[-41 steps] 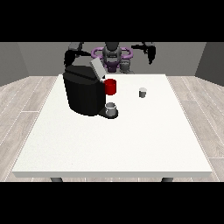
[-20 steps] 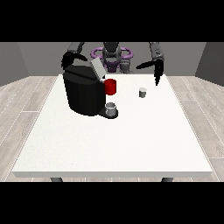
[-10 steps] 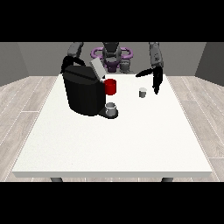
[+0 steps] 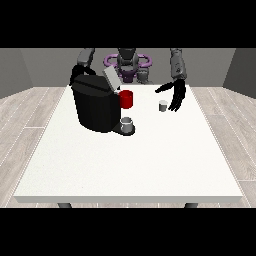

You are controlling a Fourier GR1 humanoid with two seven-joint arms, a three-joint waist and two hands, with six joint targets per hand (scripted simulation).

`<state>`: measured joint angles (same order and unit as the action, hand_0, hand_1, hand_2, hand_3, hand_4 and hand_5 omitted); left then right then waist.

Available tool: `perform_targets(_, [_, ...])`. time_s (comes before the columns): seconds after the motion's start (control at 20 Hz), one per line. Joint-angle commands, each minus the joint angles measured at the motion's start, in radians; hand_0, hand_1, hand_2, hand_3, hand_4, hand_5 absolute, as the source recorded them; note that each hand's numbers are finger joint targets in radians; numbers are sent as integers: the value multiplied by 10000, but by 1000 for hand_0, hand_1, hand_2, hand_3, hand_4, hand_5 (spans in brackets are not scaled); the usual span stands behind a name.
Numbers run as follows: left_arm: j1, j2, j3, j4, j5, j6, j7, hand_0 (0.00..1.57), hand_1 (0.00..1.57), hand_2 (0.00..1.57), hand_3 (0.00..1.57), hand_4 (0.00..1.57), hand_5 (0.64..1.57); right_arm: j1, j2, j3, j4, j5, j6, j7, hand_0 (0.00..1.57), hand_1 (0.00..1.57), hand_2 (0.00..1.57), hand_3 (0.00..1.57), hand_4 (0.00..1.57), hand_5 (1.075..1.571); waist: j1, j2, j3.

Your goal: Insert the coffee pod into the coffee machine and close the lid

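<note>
White table [image 4: 150, 165], grey room behind: coffee pod [image 4: 163, 105] standing just beside, at nine o'clock of, open-fingered hand at the view's right [image 4: 176, 96]; coffee machine [image 4: 95, 102] farther toward nine o'clock, lid [image 4: 111, 78] raised.

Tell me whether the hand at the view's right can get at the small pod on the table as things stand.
Probably yes. The hand at the view's right hangs open just beside the coffee pod, with bare table around it and nothing between them.
</note>
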<state>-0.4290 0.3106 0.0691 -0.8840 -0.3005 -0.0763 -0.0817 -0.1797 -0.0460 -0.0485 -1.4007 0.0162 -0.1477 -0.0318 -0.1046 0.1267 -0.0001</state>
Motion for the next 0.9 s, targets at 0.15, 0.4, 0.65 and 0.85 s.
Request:
perform_targets(0.15, [-230, 174, -391, 895, -1103, 473, -200, 704, 704, 775, 487, 0, 1571, -5, -132, -181, 44, -271, 230, 80, 0, 0, 0, 0, 435, 1571, -256, -67, -1])
perform_targets(0.4, [-615, 608, -266, 1902, -1644, 910, -1227, 536, 536, 692, 440, 0, 1571, -69, 339, 335, -317, 43, -81, -120, 0, 0, 0, 0, 515, 1571, -530, 465, -4])
perform_targets(0.65, [-640, 259, -711, 1889, -2417, 1535, -1207, 695, 695, 831, 592, 0, 1571, -127, 191, -47, 250, -95, -143, -90, 0, 0, 0, 0, 524, 1571, -168, 42, 0])
perform_targets(0.85, [-1136, -8, -409, 2164, -2494, 2344, -1563, 775, 775, 917, 692, 351, 1571, -820, 189, -473, 873, -350, -197, -790, 0, 0, 0, 0, 492, 1571, 8, 661, 0])
